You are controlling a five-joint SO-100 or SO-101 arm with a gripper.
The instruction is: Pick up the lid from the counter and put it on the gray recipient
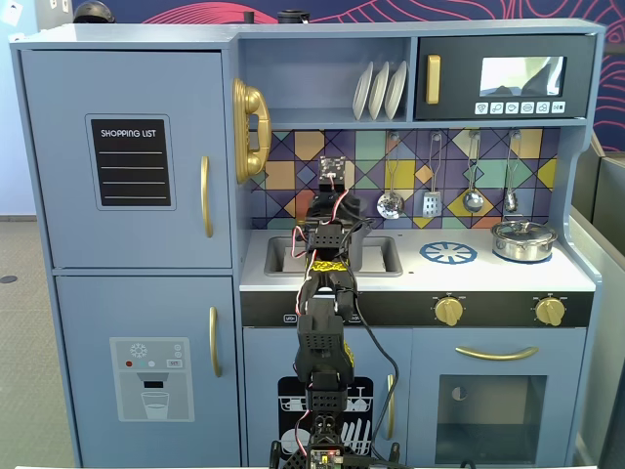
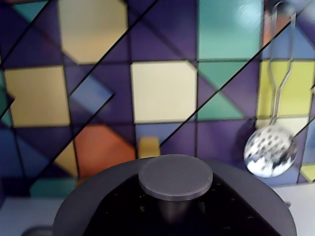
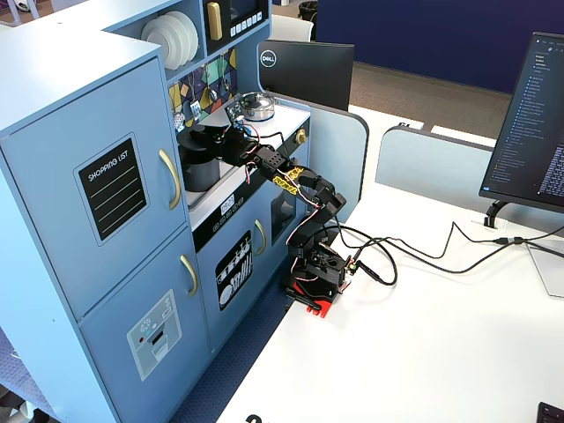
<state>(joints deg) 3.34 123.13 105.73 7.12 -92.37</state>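
Flat round matte dark-gray lid (image 2: 174,206) fills the bottom of the wrist view, its small disc knob up and centred; in a fixed view it sits over the matte dark-gray cylindrical pot (image 3: 201,167) at the sink. Can't tell if seated. Gripper (image 3: 227,134) is right at the lid, jaw state not visible. Lid looks light, rigid, smooth plastic; the knob is the only real grip point, and it's shallow, so it could slip

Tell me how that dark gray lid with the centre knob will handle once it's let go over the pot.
The lid looks like a stiff, flat matte disc, so it probably won't flex. Its round knob looks smooth, so it could slip. Set askew on the gray pot, it might tilt or slide off.
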